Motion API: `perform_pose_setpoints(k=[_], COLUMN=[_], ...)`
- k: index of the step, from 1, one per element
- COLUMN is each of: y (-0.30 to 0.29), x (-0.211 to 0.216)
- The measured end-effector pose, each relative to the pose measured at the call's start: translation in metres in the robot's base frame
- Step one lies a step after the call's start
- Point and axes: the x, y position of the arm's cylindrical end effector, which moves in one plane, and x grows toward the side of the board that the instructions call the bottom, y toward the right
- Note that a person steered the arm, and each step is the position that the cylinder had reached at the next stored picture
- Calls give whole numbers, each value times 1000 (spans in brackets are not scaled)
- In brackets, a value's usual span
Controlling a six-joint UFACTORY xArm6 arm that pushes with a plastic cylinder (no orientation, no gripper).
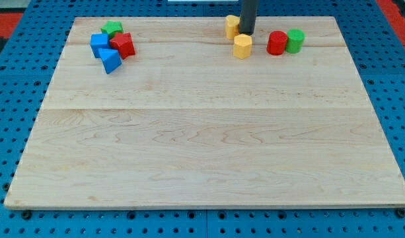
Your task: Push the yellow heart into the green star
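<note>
Yellow heart (232,26) at counter (209,152) top edge, partly hidden behind my tip (246,32); pointing and long axis unreadable. No claw, nothing held. Green star (111,28) far left, well apart.

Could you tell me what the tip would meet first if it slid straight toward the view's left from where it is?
My tip would first meet the yellow block right beside it, seemingly already touching; depth is unclear.
</note>
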Motion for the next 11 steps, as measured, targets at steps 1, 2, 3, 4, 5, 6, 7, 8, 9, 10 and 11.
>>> perform_pose_setpoints(k=[1,2,3,4,5,6,7,8,9,10,11], y=[5,-30,-87,-70,-92,-164,-211,-209,-211,-211,-211], x=[-14,-13,-12,-23,-34,-22,-26,-33,-33,-33,-32])
